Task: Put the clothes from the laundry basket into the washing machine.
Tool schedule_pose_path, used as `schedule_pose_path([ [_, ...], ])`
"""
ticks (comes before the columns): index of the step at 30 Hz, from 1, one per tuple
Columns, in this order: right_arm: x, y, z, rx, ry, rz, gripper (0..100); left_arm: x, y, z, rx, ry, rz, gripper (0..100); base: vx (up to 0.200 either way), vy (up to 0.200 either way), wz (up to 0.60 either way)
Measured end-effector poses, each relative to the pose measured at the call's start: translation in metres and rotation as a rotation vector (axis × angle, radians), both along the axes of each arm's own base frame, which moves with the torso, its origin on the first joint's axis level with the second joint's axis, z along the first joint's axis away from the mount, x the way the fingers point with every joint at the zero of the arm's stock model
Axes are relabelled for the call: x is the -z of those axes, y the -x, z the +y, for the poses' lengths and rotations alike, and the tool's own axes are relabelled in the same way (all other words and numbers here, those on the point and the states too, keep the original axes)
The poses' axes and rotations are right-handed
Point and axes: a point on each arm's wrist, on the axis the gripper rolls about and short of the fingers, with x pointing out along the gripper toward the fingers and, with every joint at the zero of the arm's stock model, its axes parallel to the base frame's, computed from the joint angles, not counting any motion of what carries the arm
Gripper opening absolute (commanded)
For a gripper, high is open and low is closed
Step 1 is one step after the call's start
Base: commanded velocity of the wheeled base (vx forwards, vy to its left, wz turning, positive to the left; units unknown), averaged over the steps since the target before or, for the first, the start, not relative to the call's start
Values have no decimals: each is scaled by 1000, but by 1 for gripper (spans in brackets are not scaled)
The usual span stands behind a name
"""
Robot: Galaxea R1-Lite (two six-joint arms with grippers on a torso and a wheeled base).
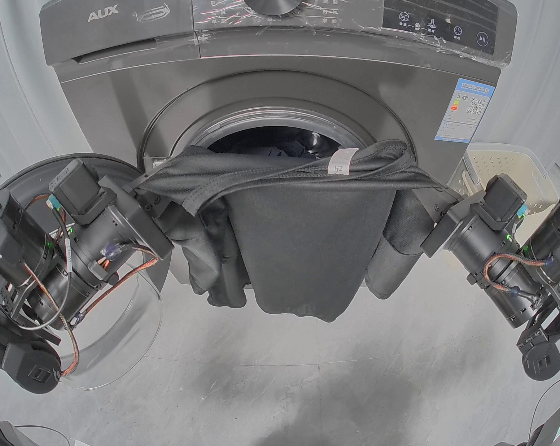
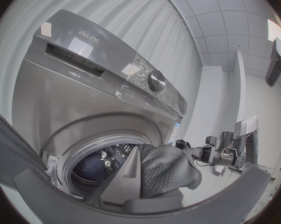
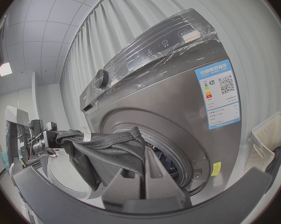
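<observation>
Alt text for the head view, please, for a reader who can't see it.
A black garment hangs stretched between the left gripper and the right gripper, before the open mouth of the grey washing machine. In the drum lie dark clothes; a cream laundry basket stands at the machine's right.

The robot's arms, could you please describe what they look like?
Both the left arm and right arm are black cylindrical segments with boxy blocks near the wrists. Orange braided cables loop along each, beside small green lights. The left end effector and right end effector have dark grey wedge-shaped fingers.
</observation>
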Motion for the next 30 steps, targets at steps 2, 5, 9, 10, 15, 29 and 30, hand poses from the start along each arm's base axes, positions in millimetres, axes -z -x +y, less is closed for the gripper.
schedule_pose_path([
  [2, 1, 1, 1, -6, 1, 3, 0, 1, -1, 0, 12, -9, 3, 0, 0, 0, 0],
  [5, 1, 1, 1, -9, 0, 3, 0, 1, -2, 1, 8, -13, 8, 0, 0, 0, 0],
  [9, 0, 0, 1, -6, -4, 3, 0, 2, -3, 4, -4, -18, 10, 0, 0, 0, 0],
  [10, 0, -1, 1, -5, -6, 3, 0, 2, -4, 5, -8, -18, 10, 0, 0, 0, 0],
  [15, 0, -1, 1, -9, -10, 8, 0, 5, -6, 11, -36, -25, 23, 0, 0, 0, 0],
  [29, 29, 3, 3, -31, 48, 116, 0, 24, -1, -23, 80, -69, 57, 0, 0, 0, 0],
  [30, 33, 4, 3, -32, 59, 129, 100, 25, -1, -25, 85, -71, 56, 0, 0, 0, 0],
])
